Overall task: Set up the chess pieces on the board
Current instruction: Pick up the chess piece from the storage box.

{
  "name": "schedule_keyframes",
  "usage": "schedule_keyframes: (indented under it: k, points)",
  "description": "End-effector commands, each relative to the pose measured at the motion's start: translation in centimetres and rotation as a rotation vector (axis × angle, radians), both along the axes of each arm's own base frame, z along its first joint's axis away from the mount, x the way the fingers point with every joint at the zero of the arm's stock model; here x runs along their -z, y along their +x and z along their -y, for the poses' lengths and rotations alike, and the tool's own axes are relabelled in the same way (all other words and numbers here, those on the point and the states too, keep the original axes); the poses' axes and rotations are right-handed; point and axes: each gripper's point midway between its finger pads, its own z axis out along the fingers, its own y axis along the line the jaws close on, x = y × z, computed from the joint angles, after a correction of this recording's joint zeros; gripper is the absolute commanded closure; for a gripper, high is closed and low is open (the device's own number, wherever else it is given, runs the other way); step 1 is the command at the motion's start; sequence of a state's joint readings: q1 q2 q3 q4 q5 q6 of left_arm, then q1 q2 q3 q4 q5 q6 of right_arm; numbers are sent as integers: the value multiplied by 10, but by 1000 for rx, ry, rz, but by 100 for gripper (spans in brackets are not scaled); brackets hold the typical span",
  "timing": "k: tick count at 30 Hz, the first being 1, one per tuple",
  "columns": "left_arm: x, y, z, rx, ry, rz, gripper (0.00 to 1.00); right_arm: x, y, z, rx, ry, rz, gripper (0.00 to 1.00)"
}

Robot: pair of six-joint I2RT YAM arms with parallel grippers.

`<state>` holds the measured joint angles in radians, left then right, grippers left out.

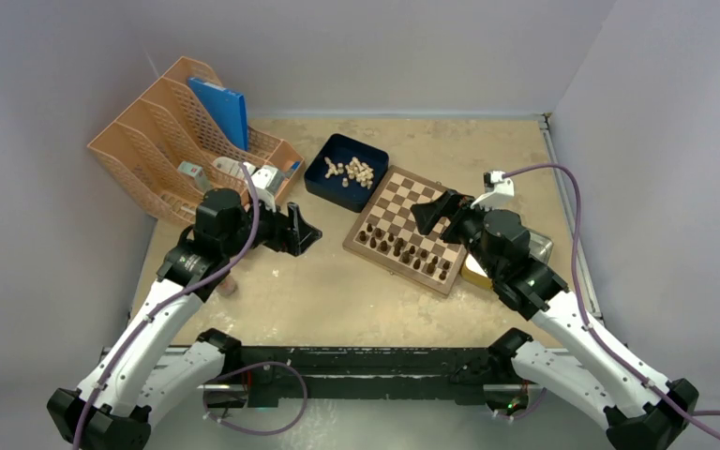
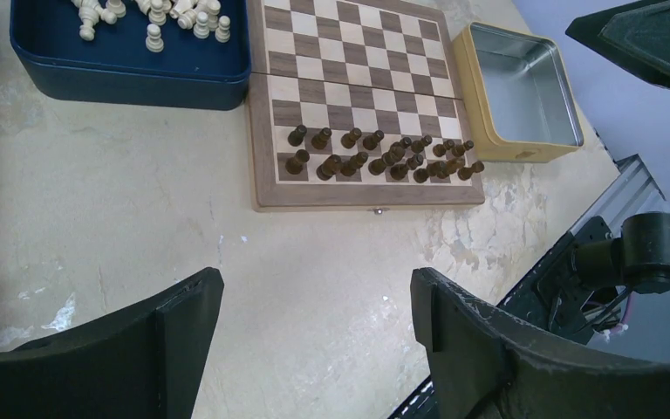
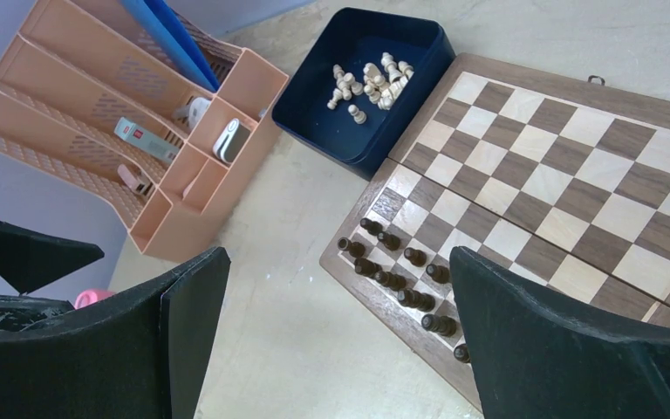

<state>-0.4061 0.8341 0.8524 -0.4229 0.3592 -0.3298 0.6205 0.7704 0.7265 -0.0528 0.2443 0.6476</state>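
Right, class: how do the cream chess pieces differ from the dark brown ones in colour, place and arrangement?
Colour: the cream chess pieces are pale, the dark brown pieces nearly black. Place: the cream ones sit in the blue tray, the dark ones on the board. Arrangement: the cream ones are bunched loosely, the dark ones stand in two rows. Both sets are similarly small.

Cream chess pieces [image 1: 350, 171] lie jumbled in the blue tray's [image 1: 342, 194] middle; the checkered board [image 1: 396, 208] lies flat, skewed, right of surface centre.
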Motion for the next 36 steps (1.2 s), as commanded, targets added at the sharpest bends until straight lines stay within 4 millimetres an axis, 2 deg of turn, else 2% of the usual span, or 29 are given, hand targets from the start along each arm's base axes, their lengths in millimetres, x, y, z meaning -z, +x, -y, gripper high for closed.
schedule_keyframes:
  k: [1,7,11,13,15,18,22,26,28,32,36]
  points:
    - [-11,10,1,-12,-14,55,21,-28,4,2,18,48,73,1]
    - [-13,26,1,-43,17,13,21,-29,2,1,6,39,73,1]
    - [-17,49,3,-80,48,-3,21,-28,2,4,16,34,77,1]
    - [-27,67,6,-100,62,19,23,-31,2,3,11,40,87,1]
    - [-35,90,6,-144,85,35,27,-35,0,4,5,43,108,1]
    - [-43,127,7,-213,118,49,42,-44,-5,0,-34,58,142,1]
    - [-44,171,26,-204,125,41,60,-41,-10,-4,-71,48,136,1]
    - [-20,218,32,-256,193,17,66,-43,-9,-2,-62,25,128,1]
    - [3,241,32,-294,232,11,66,-44,-8,0,-58,12,141,2]
    - [40,272,43,-278,274,7,67,-41,-11,-4,-89,10,144,3]
    - [77,292,51,-257,335,-67,78,-40,-11,-5,-91,11,138,3]
